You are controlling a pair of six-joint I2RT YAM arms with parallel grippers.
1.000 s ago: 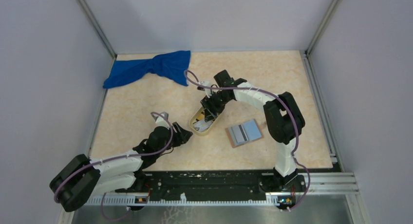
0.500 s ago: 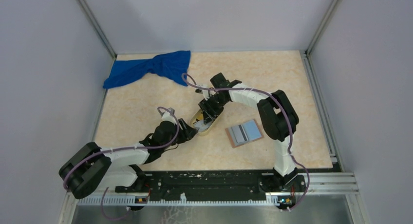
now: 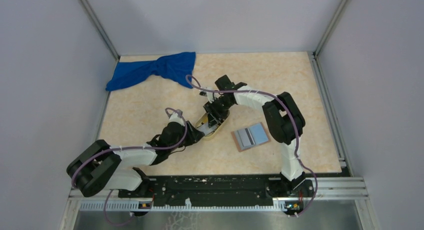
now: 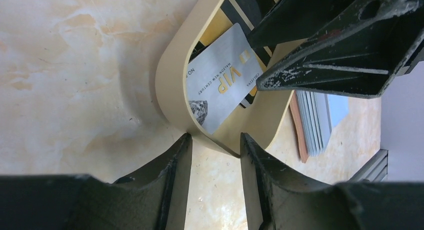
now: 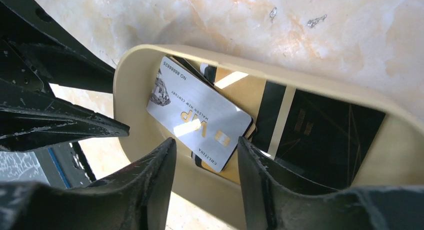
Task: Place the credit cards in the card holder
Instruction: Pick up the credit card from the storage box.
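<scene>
The grey card [image 5: 200, 117] lies in the oval tan tray [image 5: 127, 90], partly over the black card [image 5: 320, 135]. The grey card also shows in the left wrist view [image 4: 222, 85]. My right gripper [image 5: 206, 145] is open and empty, low over the tray's side rim with its fingers on either side of the grey card's end. My left gripper [image 4: 215, 140] is open and empty, its fingertips at the outside of the tray's near end [image 4: 170, 85]. The card holder [image 3: 251, 136] lies open on the table, right of the tray [image 3: 216, 133], blue-grey side up.
A blue cloth [image 3: 152, 71] lies crumpled at the far left corner. Grey walls close in the table on three sides. A black base rail [image 3: 225, 187] runs along the near edge. The two grippers [image 3: 196, 133] [image 3: 214, 119] are close together at the tray.
My left arm has reached forward and right until its fingertips are at the tray's near end. My right gripper has shifted slightly left and down over the tray.
</scene>
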